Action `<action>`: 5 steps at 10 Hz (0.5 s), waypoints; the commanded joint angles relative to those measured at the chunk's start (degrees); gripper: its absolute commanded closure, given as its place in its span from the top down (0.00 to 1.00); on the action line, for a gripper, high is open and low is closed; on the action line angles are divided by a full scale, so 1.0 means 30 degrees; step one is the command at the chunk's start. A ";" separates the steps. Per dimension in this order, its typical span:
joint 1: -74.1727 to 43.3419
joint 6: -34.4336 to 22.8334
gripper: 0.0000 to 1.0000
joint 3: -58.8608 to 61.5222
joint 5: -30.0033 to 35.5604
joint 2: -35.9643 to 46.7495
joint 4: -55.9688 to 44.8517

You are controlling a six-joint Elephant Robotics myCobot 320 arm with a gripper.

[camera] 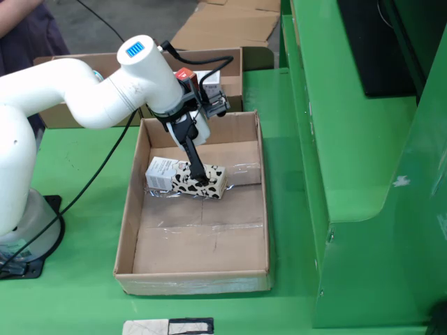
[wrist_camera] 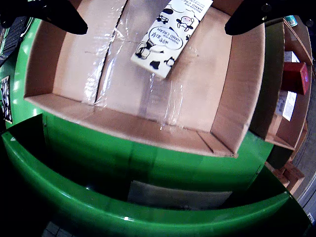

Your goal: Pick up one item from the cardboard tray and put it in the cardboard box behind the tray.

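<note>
At far left of the fixed view: white robot arm [camera: 77,87], bent over from its base at the frame's left edge. Just right of it, at centre: shallow cardboard tray [camera: 136,202] on the green tabletop [camera: 77,293], flaps taped. Inside the tray's upper half: a single carton [camera: 174,180], long and rectangular, lying flat, white with black cow-patch print, one plain white end toward the left. Directly above the carton: gripper [camera: 199,173], its dark jaws coming down onto it; contact not certain from here.

In the wrist view: dark jaw tips at upper left and upper right corners, spread wide, released, gripping nothing. Between them at top centre: the carton [wrist_camera: 170,34], tilted, showing cartoon cows and "HAND CREAM" lettering. At upper centre of the fixed view, behind the tray: cardboard box [camera: 234,73] holding small packages.
</note>
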 commanded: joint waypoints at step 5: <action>0.0015 -0.0299 1.00 -0.0368 -0.0037 -0.1485 0.2346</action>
